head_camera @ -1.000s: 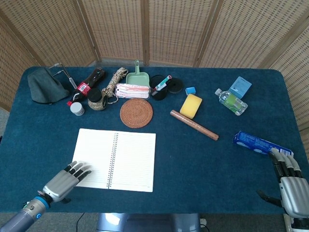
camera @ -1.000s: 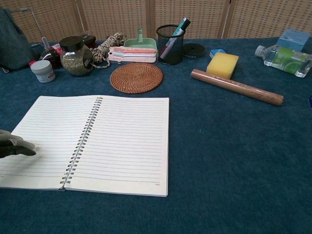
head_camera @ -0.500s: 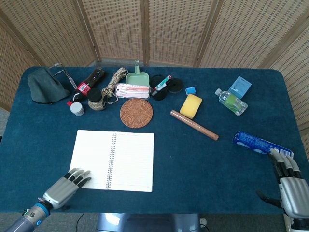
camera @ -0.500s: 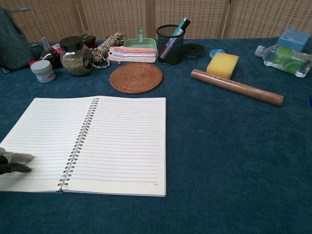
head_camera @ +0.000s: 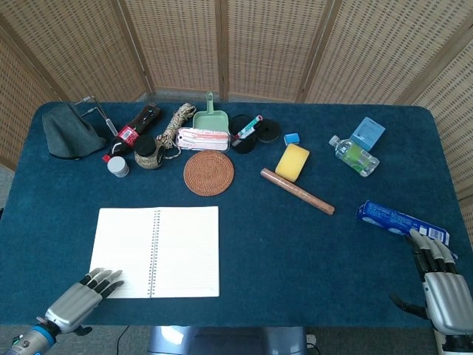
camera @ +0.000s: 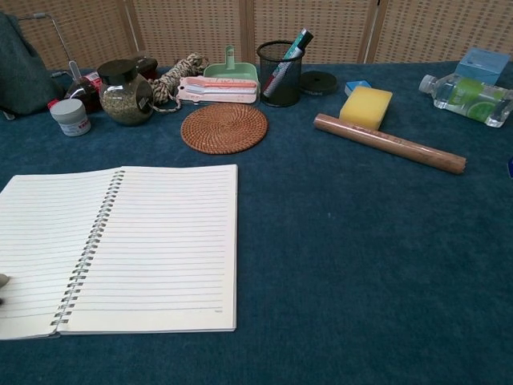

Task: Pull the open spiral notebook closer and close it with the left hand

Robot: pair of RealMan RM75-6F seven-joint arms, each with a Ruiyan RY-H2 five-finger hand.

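Notebook (head_camera: 155,252) first: from the head view you have it lying open and flat on the blue counter (head_camera: 295,244), below the round woven coaster (head_camera: 208,173). Your left hand (head_camera: 77,296) rests with its fingers (head_camera: 103,279) spread on the notebook's lower left page corner, gripping nothing. Your right hand (head_camera: 437,285) sits far right of the notebook, fingers extended and empty.

From the chest view, the notebook (camera: 120,245) fills the lower left, spiral running just left of the coaster (camera: 224,127); only a fingertip sliver shows at the page's left edge.
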